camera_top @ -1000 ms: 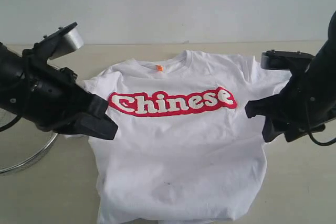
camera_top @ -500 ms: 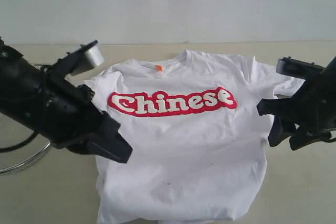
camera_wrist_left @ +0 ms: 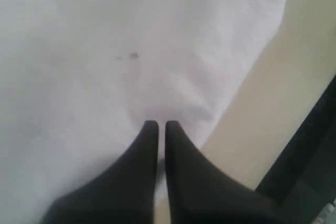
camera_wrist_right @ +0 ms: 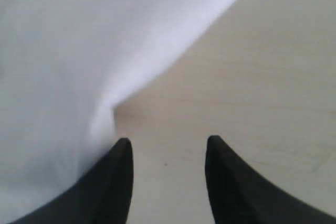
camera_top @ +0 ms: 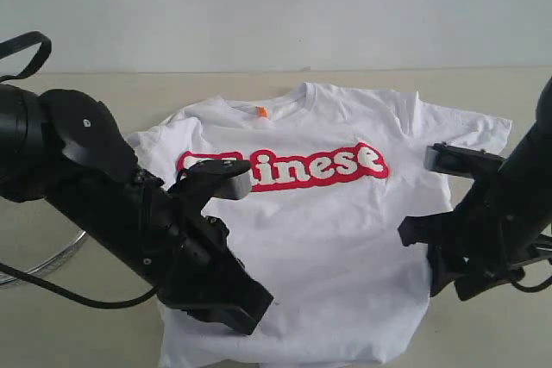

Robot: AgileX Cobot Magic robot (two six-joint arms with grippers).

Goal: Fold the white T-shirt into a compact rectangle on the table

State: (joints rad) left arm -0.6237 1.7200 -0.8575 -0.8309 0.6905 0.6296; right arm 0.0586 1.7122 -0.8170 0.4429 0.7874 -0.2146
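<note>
The white T-shirt (camera_top: 328,239) lies spread flat on the table (camera_top: 483,84), its red "Chinese" print face up and an orange neck tag at the collar. My left arm reaches across its lower left part and hides the first letters of the print. The left gripper (camera_top: 248,314) (camera_wrist_left: 157,124) is shut, its tips low over the white cloth near the shirt's edge, with nothing visibly pinched. The right gripper (camera_top: 434,263) (camera_wrist_right: 168,142) is open at the shirt's right side edge. Bare table shows between its fingers (camera_wrist_right: 118,182), and one of them sits beside the cloth (camera_wrist_right: 63,77).
A round wire basket (camera_top: 39,269) stands at the left, partly behind my left arm. A pale wall runs along the back of the table. A dark structure (camera_wrist_left: 315,156) fills one corner of the left wrist view.
My left arm has swung forward and to the right, onto the shirt's lower left. The right arm has moved forward along the shirt's right edge. The shirt lies as before.
</note>
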